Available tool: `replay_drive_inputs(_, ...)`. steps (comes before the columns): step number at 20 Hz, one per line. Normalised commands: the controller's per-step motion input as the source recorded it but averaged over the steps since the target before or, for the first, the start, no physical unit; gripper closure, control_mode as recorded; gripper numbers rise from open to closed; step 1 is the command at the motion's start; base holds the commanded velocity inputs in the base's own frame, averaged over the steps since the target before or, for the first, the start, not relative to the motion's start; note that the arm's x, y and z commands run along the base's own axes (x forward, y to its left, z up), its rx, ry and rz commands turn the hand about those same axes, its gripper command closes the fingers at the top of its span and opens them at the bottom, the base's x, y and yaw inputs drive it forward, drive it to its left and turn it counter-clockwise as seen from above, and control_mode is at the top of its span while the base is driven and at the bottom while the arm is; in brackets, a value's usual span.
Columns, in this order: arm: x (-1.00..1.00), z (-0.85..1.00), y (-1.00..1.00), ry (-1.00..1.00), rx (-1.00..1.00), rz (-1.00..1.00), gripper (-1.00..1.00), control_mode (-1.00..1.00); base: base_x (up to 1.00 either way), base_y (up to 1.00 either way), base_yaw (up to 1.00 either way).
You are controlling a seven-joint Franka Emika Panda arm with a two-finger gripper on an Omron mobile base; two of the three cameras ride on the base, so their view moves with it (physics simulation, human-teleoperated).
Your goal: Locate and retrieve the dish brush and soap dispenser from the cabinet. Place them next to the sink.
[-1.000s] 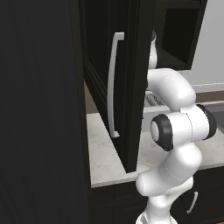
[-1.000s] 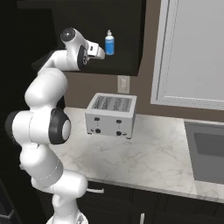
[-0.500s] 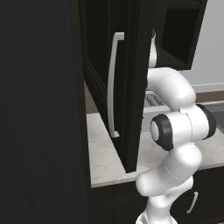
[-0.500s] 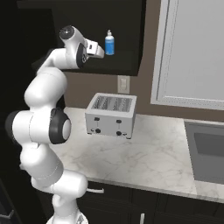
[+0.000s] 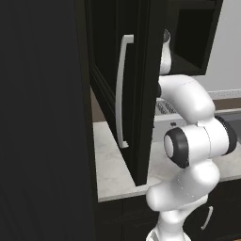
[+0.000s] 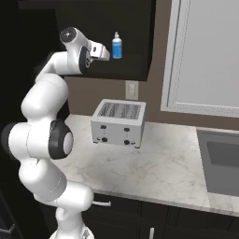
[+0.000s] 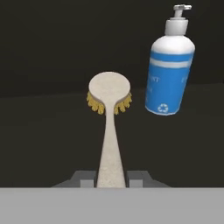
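In the hand view the dish brush (image 7: 110, 95) lies along my line of sight, its round pale head with yellow bristles far from me. Its thin handle runs back between my fingertips (image 7: 86, 178), and my gripper (image 7: 110, 178) is shut on it. The blue soap dispenser (image 7: 168, 74) with a white pump stands just right of the brush head, apart from it. In the right base view my gripper (image 6: 104, 52) reaches into the open black cabinet (image 6: 135, 28), just left of the soap dispenser (image 6: 117, 47). The dark grey sink (image 6: 223, 163) sits at the far right of the counter.
The cabinet door (image 5: 141, 94) stands open towards me, its long silver bar handle (image 5: 121, 94) facing out. A silver-white toaster (image 6: 119, 122) stands on the marble counter (image 6: 154, 172) below the cabinet. A pale wall cabinet (image 6: 205, 56) hangs above the sink.
My hand has edged slightly upward inside the cabinet with its jaws staying shut. The soap dispenser has not moved.
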Motion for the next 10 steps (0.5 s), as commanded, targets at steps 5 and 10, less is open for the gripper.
replay_drive_inputs(5, -0.21, 0.00, 0.00, -0.02, 0.00, 0.00, 1.00, -1.00, 0.00, 0.00, 0.00)
replay_drive_inputs(10, -0.60, 0.04, 0.01, -0.05, 0.00, 0.00, 1.00, -1.00, 0.00, 0.00, 0.00)
